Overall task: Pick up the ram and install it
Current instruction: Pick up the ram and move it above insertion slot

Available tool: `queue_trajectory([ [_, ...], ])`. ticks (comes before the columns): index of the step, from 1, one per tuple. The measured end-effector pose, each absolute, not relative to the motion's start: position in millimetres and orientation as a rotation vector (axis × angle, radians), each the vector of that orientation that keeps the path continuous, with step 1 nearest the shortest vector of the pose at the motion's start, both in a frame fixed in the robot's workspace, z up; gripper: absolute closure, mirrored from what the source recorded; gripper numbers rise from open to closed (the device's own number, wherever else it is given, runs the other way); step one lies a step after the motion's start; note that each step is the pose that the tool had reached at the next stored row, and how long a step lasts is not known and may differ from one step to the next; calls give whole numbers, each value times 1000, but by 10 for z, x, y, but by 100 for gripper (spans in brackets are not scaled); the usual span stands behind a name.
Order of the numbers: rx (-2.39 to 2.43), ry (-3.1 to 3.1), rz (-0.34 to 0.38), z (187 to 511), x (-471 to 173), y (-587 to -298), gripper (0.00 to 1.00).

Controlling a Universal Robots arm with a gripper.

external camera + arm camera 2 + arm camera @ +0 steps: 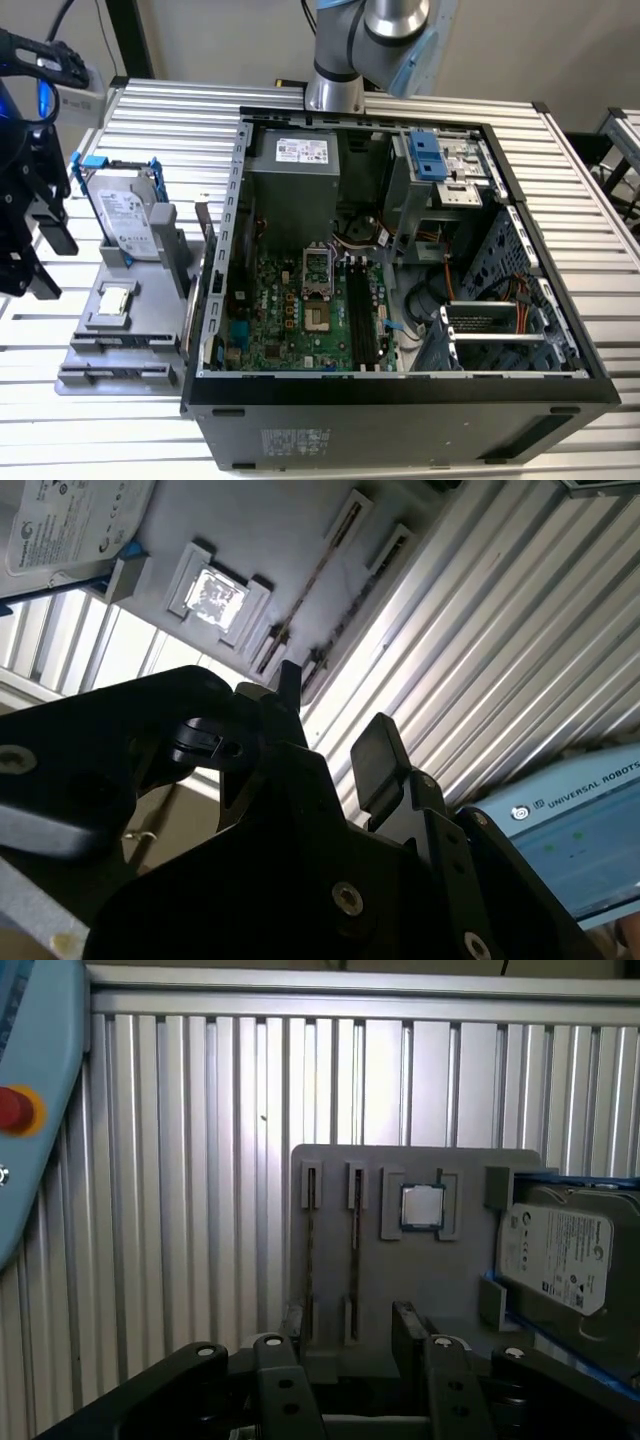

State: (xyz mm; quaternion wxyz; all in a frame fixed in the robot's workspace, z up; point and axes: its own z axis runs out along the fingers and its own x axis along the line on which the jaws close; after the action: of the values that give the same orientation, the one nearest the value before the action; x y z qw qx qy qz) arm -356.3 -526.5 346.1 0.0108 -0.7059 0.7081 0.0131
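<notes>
**Ram (353, 1250) stood in tray slot, gripper (350, 1340) spread wide nearby**

A ribbed metal table (570, 170) carried an open computer case (400, 410), its motherboard (290, 310) and black slots (362, 315) exposed from above. Just beside the case, on the exterior view's left, lay a grey tray (150, 320), with bare table ribs around its other edges. A silver hard drive (125, 215) in a blue-clipped frame stood tilted at one end of the tray. The ram stood on edge in a long slot of the tray. A second thin stick (308, 1250) ran parallel just beside it, and a small square chip (422, 1207) sat in a pocket on its other side. The black gripper hung clear of the tray, fingers well apart and holding nothing; in the first wrist view they framed the two sticks. A pale blue pendant (30, 1110) with a red button was well apart from the tray.
</notes>
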Motion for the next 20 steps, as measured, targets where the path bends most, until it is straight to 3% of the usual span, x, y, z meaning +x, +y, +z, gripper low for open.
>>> queue_trajectory([
  [20,-2192,2220,41,3260,-3600,-5265,0],
])
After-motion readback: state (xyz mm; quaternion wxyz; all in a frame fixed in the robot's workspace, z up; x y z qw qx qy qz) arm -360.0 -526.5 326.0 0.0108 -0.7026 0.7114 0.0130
